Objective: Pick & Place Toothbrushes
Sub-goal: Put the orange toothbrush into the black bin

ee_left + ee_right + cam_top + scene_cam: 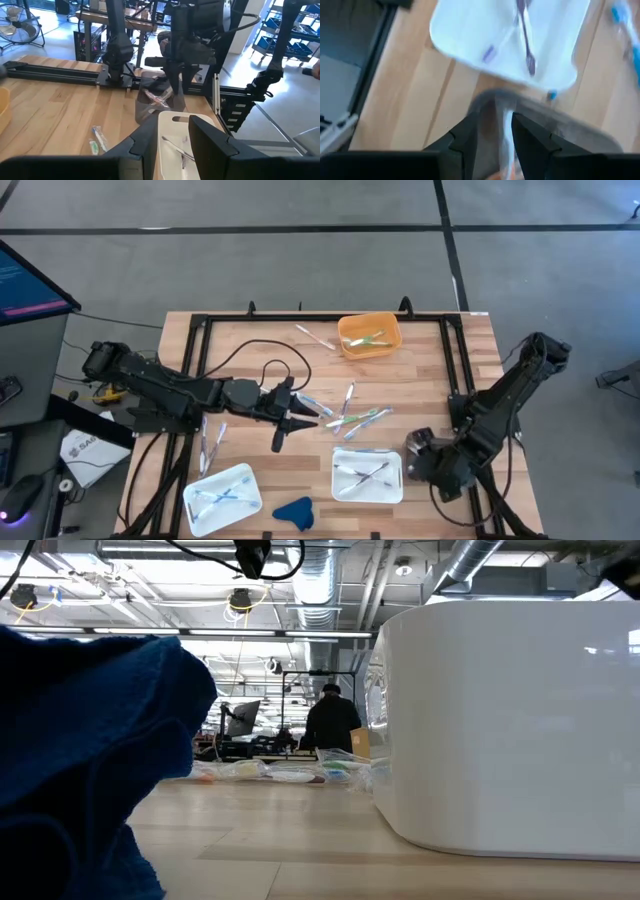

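Note:
Several loose toothbrushes point(352, 418) lie mid-table; more lie in the right white tray point(367, 475), the left white tray point(222, 498) and the orange bin point(368, 336). My right gripper point(496, 131) hovers at the right tray's right edge point(418, 452), part open over a grey see-through bin. My left gripper point(298, 416) stands open left of the loose pile, its fingers point(145, 142) level and nothing between them. My right gripper holds nothing between its two fingers, which slant down from above. The grey bin stands below the fingers beside the tray.
A blue cloth lump point(293, 512) lies at the near edge between the trays and fills the low view's left point(90, 770). A black frame point(200, 360) rims the table. A black cable point(262, 370) loops by the left arm. A loose toothbrush lies left of the orange bin.

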